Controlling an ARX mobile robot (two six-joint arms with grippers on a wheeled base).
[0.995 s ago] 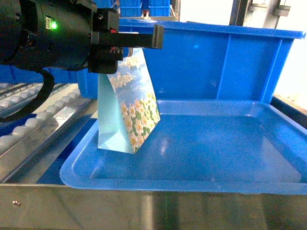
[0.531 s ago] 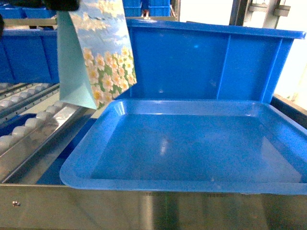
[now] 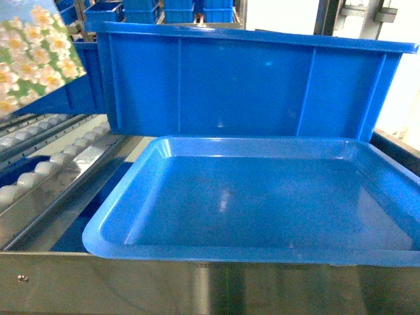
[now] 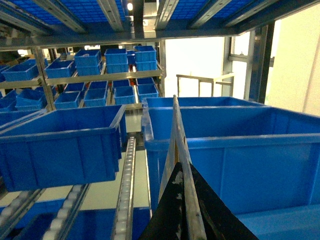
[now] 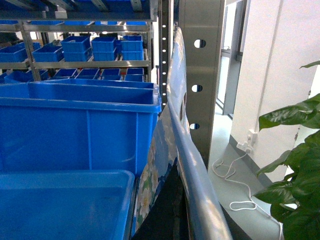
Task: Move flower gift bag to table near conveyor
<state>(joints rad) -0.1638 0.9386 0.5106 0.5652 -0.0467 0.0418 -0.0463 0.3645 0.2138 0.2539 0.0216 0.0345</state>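
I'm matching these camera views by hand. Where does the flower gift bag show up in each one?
Head: flower gift bag in the top left corner, cut off by the frame.
Left wrist: seen edge-on, rising from bottom centre.
Right wrist: a flower-printed bag stands edge-on at centre; I cannot tell whether it is the same bag.
Shared landmark: the large blue bin.

Black, scuffed left end effector fingers
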